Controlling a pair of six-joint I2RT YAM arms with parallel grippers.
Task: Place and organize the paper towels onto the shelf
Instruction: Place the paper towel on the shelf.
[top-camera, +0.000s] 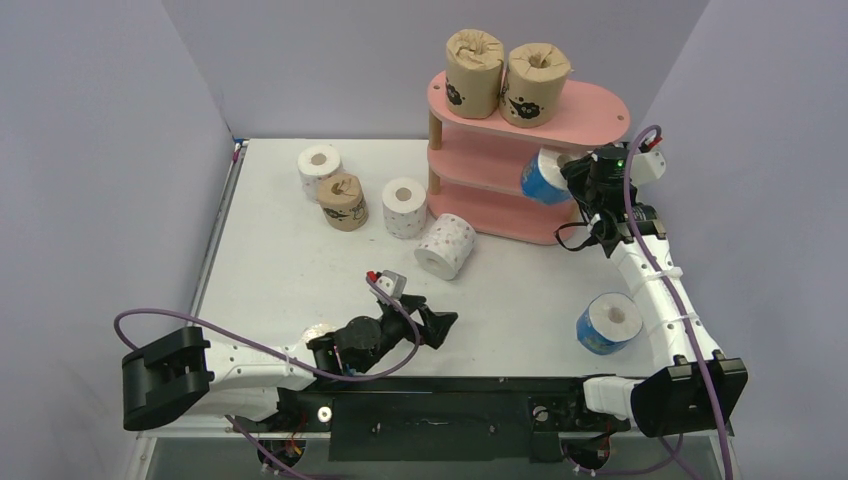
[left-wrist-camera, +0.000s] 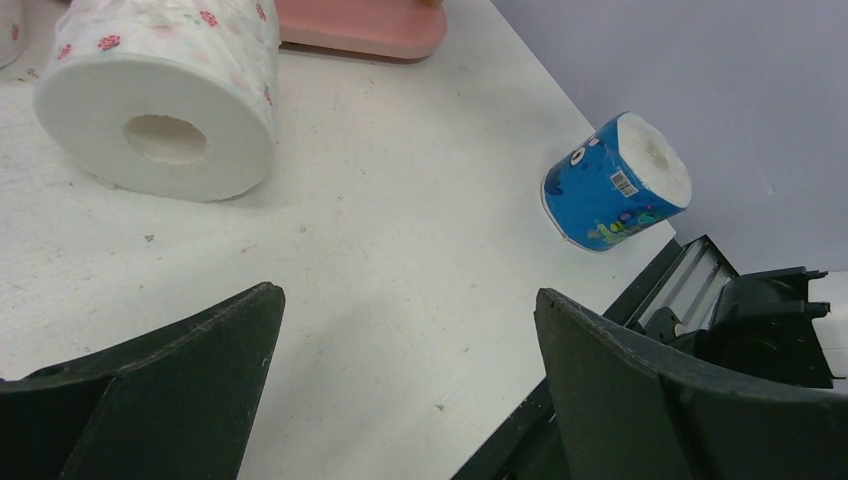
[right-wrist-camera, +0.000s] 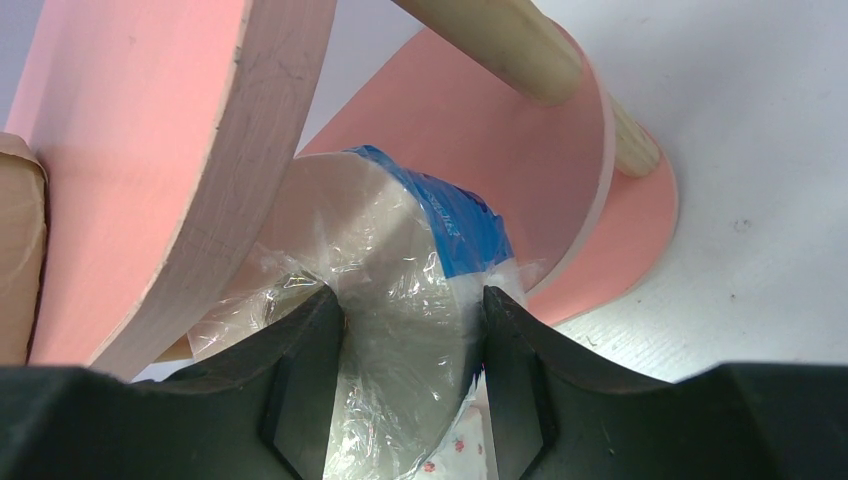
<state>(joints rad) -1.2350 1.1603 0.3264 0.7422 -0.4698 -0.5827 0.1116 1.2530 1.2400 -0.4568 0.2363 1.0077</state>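
The pink shelf stands at the back right, with two brown paper towels upright on its top board. My right gripper is shut on a blue roll at the right end of the middle board. In the right wrist view its fingers pinch the wrapped roll between the pink boards. My left gripper hangs open over bare table near the front, and its jaws hold nothing. A second blue roll lies at the front right.
On the table left of the shelf are three white pink-dotted rolls, the last lying on its side. A brown roll stands among them. A pale round thing shows behind the left arm.
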